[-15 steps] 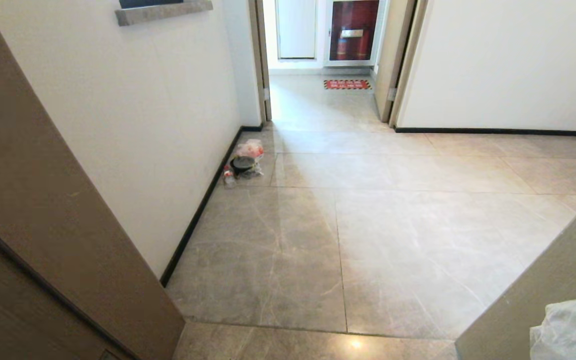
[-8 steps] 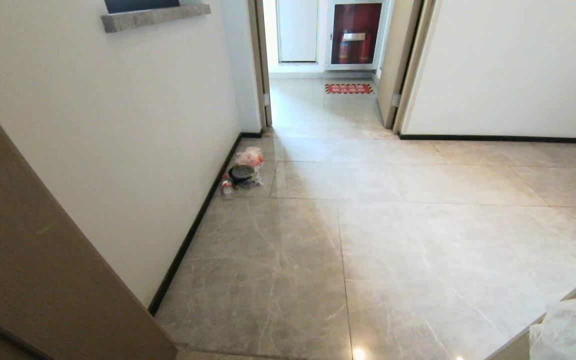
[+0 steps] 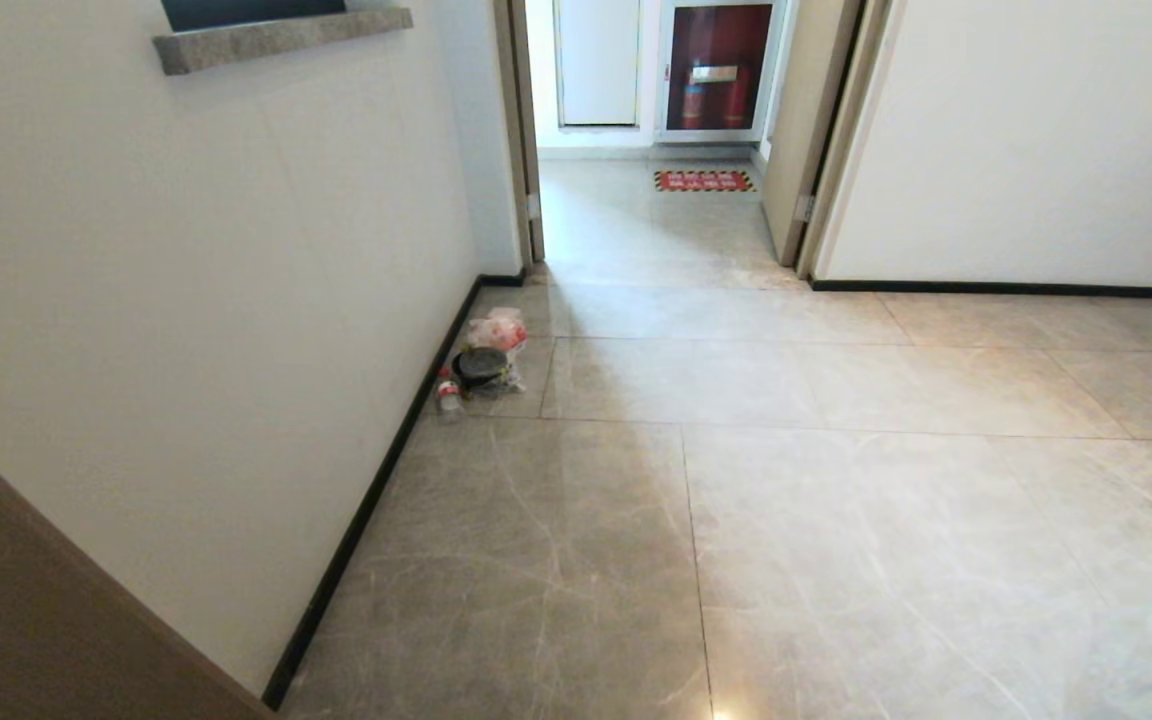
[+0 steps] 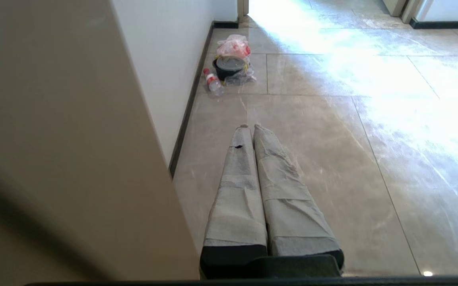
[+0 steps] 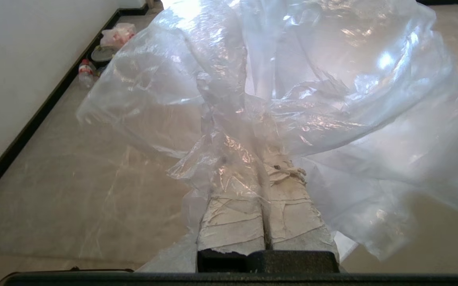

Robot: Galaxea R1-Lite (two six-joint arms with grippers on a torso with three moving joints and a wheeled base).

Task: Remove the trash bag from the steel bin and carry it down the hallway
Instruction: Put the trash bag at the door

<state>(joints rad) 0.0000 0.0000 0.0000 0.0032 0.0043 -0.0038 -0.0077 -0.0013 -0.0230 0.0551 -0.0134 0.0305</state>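
Trash bag [image 5: 332,99]: one, pinched in closed right gripper [image 5: 266,167] | left gripper [image 4: 251,128]: closed, empty | hallway [image 3: 786,500] litter: one bottle [image 3: 448,393], perhaps two bags [image 3: 496,330]

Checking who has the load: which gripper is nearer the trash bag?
Right. The right gripper is shut on the trash bag, which drapes over its fingers. The left gripper is shut, empty, over bare floor with no bag beside it.
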